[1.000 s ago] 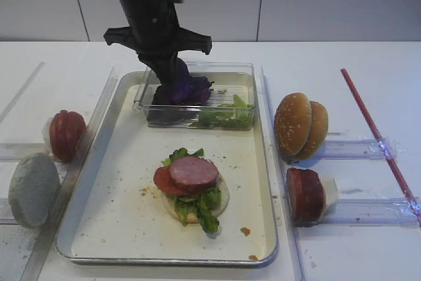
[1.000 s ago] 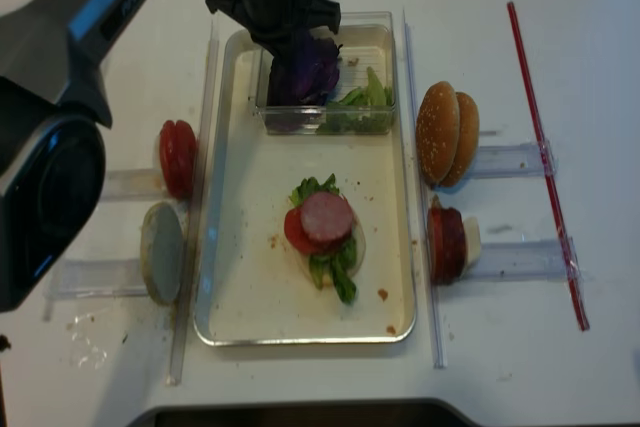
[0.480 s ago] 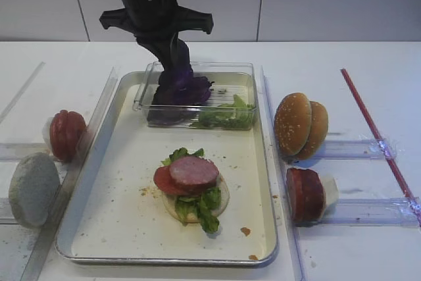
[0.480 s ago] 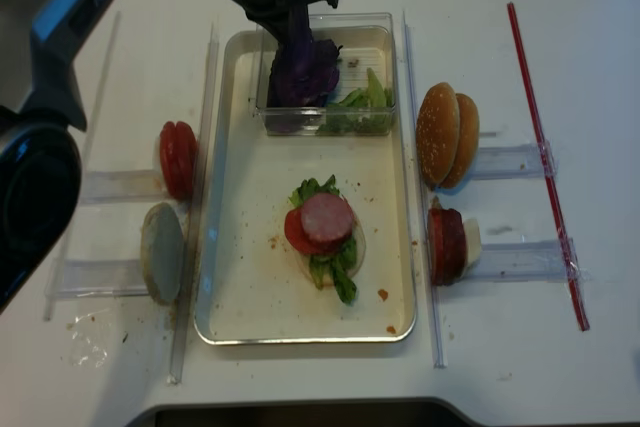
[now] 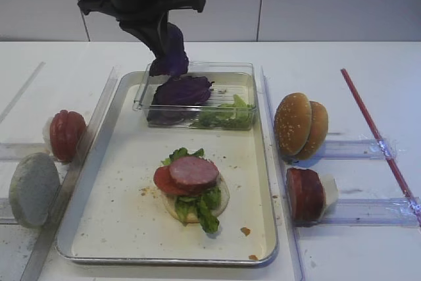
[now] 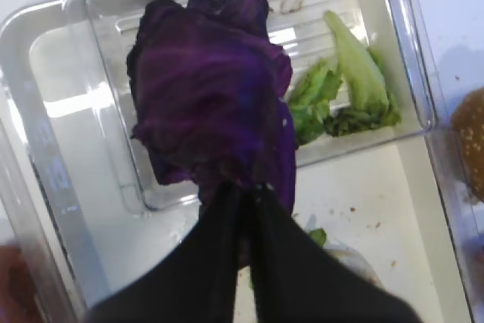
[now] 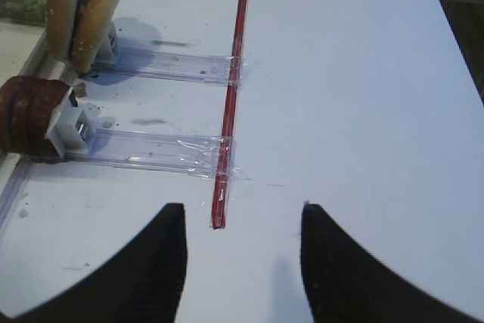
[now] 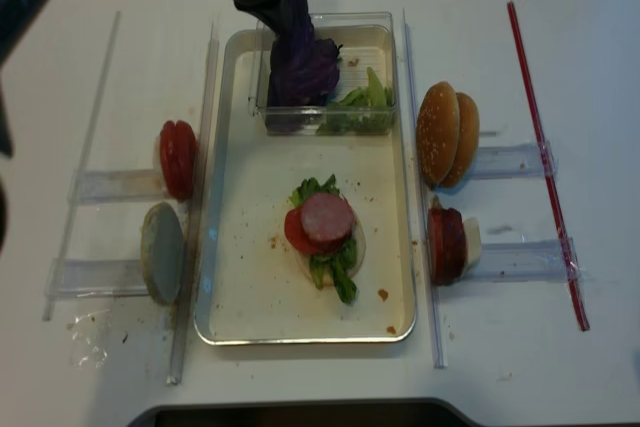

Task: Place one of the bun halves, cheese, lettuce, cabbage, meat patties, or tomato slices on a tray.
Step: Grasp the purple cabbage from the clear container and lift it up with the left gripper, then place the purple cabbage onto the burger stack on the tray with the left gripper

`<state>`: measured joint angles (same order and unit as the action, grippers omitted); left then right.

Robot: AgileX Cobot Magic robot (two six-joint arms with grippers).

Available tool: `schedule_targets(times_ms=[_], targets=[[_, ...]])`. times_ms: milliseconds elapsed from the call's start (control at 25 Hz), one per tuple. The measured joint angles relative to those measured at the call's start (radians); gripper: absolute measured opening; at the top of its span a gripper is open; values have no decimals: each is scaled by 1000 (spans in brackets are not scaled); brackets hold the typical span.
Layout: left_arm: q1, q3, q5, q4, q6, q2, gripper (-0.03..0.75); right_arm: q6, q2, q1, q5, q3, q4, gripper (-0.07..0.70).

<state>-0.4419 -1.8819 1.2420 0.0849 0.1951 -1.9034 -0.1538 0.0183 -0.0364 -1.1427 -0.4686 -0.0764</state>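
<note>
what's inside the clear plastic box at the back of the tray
Green lettuce lies at the right end of the clear box, with purple cabbage at the left. Whatever sits beneath the cabbage is hidden.

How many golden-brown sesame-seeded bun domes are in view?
2. Both golden-brown sesame-seeded bun domes stand on edge, side by side, in the clear holder right of the silver metal tray: the nearer one and one behind it. Others may be hidden.
</note>
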Motion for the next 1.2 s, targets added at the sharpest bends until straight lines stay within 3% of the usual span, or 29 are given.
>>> schedule_targets(times_ms=[280,800,1200], targets=[[-18,168,2,5,0,171,2,0,0,0,0,0,0,382],[-185,393,2,29,25,330,2,0,0,0,0,0,0,382],[-214,454,-2,31,28,330,1,0,0,0,0,0,0,382]])
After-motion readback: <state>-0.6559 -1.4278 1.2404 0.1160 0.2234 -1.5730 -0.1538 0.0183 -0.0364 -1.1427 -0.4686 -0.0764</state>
